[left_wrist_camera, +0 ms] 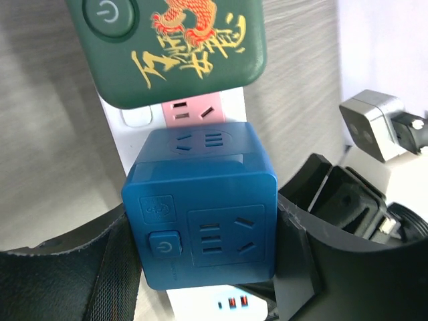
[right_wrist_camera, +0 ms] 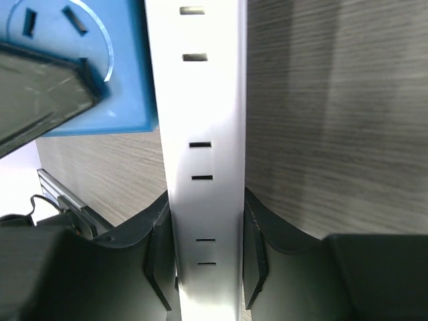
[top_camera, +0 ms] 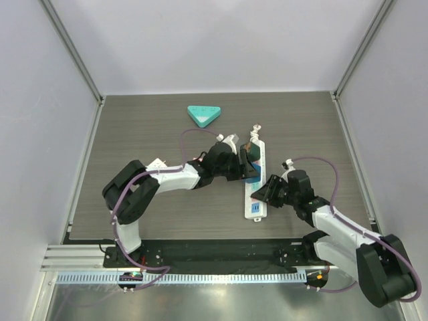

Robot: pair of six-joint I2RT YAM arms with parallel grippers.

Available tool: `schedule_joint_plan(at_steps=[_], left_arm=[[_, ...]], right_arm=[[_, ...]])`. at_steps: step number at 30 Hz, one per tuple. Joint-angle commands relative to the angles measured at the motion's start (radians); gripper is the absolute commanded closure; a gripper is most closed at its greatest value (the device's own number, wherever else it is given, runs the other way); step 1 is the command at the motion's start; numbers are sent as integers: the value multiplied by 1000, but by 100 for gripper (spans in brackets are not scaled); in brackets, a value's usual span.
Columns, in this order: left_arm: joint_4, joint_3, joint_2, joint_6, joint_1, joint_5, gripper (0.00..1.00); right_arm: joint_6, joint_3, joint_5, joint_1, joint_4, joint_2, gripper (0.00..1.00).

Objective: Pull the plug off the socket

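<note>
L fingers [left_wrist_camera: 60,281] grip plug [left_wrist_camera: 200,214]; R fingers [right_wrist_camera: 158,267] pinch socket [right_wrist_camera: 204,167]

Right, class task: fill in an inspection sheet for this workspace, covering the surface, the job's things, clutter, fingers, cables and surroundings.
Surface: dark wood-grain table, nothing spilled that shows.
Job's things: white power strip is tilted up on its side; blue cube plug is seated in it, with a green adapter next along the same strip.
Clutter: teal triangular block at the far side, apart from the strip.
Grippers: left gripper has its fingers against both sides of the blue cube plug; right gripper has its fingers shut on the strip's socket face and back.
Cables: purple cables loop along both arms; knotted cord at the strip's far end.
Surroundings: pale walls, metal frame posts.
</note>
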Motion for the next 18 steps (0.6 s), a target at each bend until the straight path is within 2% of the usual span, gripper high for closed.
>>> schedule_joint_plan(at_steps=[1, 6, 10, 13, 18], left_arm=[[221, -70, -187, 8, -25, 109, 100], [339, -110, -235, 0, -25, 183, 100], [206, -58, -212, 1, -25, 194, 100], [221, -101, -243, 0, -25, 154, 100], [204, -225, -394, -14, -4, 41, 100]], right_arm=[[36, -51, 369, -44, -103, -57, 99], [41, -51, 367, -77, -117, -33, 99], [38, -37, 327, -90, -112, 6, 99], [26, -37, 314, -97, -102, -6, 99], [6, -55, 303, -97, -82, -61, 99]])
